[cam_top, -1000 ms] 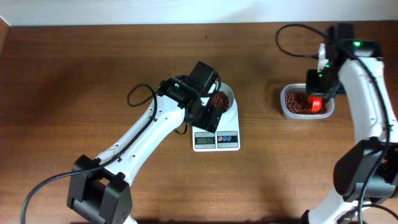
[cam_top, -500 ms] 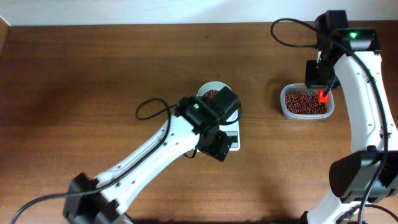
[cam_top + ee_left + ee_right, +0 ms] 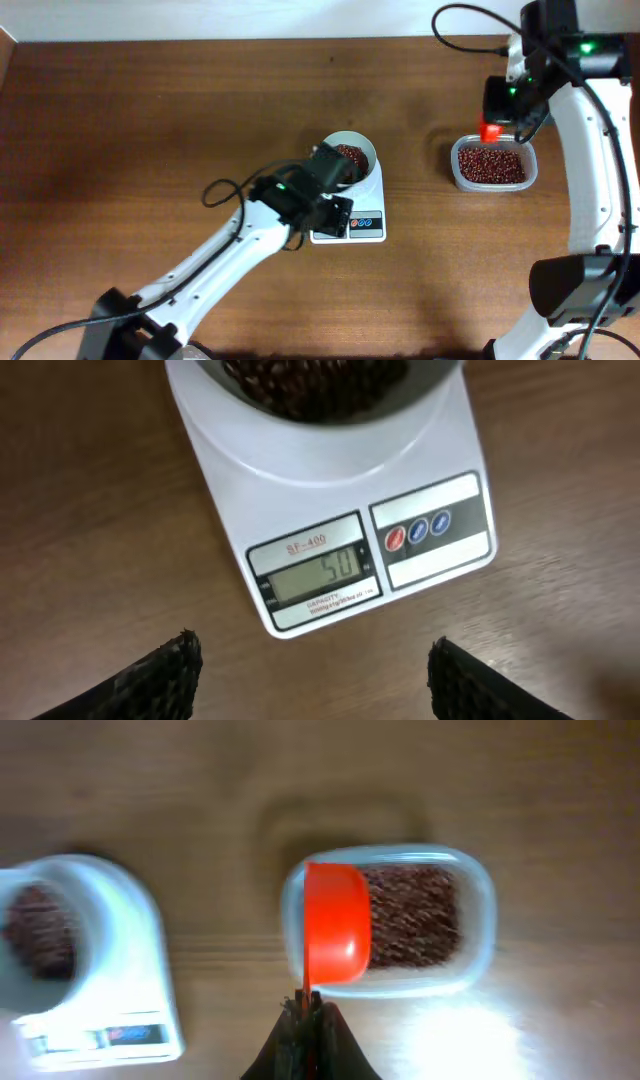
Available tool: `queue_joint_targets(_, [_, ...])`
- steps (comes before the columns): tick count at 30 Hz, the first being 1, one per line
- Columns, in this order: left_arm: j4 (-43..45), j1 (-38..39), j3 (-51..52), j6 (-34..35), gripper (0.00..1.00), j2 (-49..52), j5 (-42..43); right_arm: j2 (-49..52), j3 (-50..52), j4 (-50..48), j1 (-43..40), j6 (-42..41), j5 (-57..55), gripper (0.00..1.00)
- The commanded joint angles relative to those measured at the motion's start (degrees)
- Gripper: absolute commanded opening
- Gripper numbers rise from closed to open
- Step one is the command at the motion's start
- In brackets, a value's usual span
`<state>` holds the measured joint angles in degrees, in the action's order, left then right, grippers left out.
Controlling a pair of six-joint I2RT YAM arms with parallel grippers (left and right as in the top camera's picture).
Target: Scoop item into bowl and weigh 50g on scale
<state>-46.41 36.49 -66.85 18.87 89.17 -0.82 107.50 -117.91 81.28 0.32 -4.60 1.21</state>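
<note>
While my left end effector [image 3: 315, 660] is hovering low over the brown wooden worktop [image 3: 150, 120] just in front of the scale [image 3: 330, 470], its two dark fingers are standing wide apart with nothing between them. The white digital scale is lying flat on the worktop, and its grey display [image 3: 318, 573] is reading 50. Beside the display, the red button [image 3: 396, 538] and the blue buttons [image 3: 430, 525] are showing in a short row. The small white bowl [image 3: 340, 138] is sitting on the scale's round platform, and a heap of dark red-brown beans [image 3: 351, 157] is lying inside it.

My right end effector [image 3: 305, 1012] is hanging well apart from the scale, above the clear plastic tub [image 3: 482, 910], with its fingers pressed together on the thin handle of the red scoop [image 3: 335, 925]. The scoop's cup is pointing away from my wrist and hanging over the end of the tub nearer the scale, showing only plain red. More beans [image 3: 415, 915] are filling the rest of the tub, which is resting on the worktop.
</note>
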Motion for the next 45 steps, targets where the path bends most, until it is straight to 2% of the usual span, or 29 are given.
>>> queue_joint_targets(1, [0.11, -2.14, 0.42, -7.15, 0.77, -1.22, 6.62, -1.03, -3.08, 0.26, 0.13, 5.35, 21.70, 0.04])
queue_joint_targets(2, [-0.13, -2.08, 0.57, -7.91, 0.81, -1.22, 6.64, -0.90, -2.95, 0.28, 0.76, 6.56, 26.43, 0.04])
queue_joint_targets(5, [-2.36, -2.29, 0.72, -9.62, 1.00, -1.22, 6.58, 0.09, -2.86, -0.63, 6.78, 7.69, 25.94, 0.04])
queue_joint_targets(10, [-3.80, -6.32, 0.70, -9.05, 1.00, -2.86, 9.22, 3.69, -2.78, -3.61, 16.22, 7.61, 23.23, 0.04])
queue_joint_targets(15, [-5.11, -12.17, 0.70, 1.31, 0.99, -4.17, 9.20, 6.67, -2.60, -7.58, 24.00, 7.17, 7.39, 0.04])
queue_joint_targets(19, [-5.11, -14.32, 0.70, 2.36, 0.99, -4.17, 8.98, 8.63, -1.84, -7.98, 27.06, 5.66, 1.03, 0.04])
queue_joint_targets(30, [-5.03, -14.91, 0.70, 2.27, 0.99, -4.17, 5.16, 13.79, 2.78, -10.93, 27.21, 5.68, 1.03, 0.04])
queue_joint_targets(34, [-4.81, -14.93, 0.70, 2.34, 0.99, -4.17, 3.21, 13.86, 4.28, -11.65, 27.50, 3.34, 1.53, 0.04])
queue_joint_targets(37, [-4.79, -14.97, 0.70, 2.34, 0.99, -4.17, 2.47, 13.86, 4.44, -10.99, 27.47, 1.57, 5.88, 0.04])
queue_joint_targets(45, [-4.59, -17.68, 0.70, 2.32, 0.99, -4.17, 3.04, 10.49, 2.84, -12.55, 25.92, 1.36, 5.64, 0.04])
